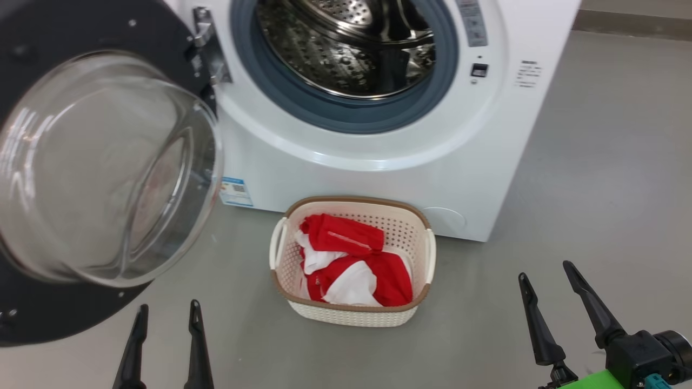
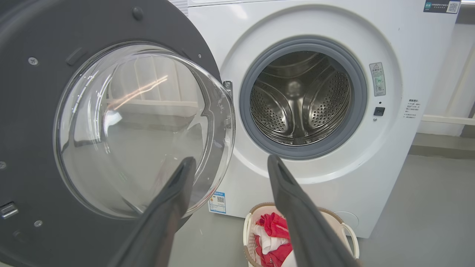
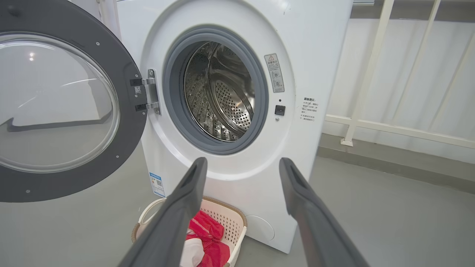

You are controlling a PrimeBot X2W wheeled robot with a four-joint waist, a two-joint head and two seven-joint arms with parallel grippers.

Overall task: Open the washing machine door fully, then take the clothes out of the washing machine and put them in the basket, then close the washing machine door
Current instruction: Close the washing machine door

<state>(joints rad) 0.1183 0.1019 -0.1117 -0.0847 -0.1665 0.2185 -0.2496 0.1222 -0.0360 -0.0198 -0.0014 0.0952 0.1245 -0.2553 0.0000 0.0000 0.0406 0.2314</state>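
The white washing machine point(image 1: 389, 173) stands with its steel drum point(image 2: 300, 100) bare. Its door point(image 1: 97, 167), a black rim around a bulging glass bowl, is swung wide to the left on its hinge point(image 3: 148, 94). The red and white clothes point(image 1: 351, 262) lie in the cream basket point(image 1: 351, 316) on the floor before the machine. My left gripper point(image 1: 167, 313) hangs open at the lower left, below the door. My right gripper point(image 1: 546, 273) is open at the lower right, off to the basket's right. Both hold nothing.
Grey floor point(image 1: 605, 162) stretches right of the machine. In the right wrist view a white railing point(image 3: 374, 74) and a pale wall run behind it. A blue sticker point(image 1: 236, 192) sits low on the machine's front.
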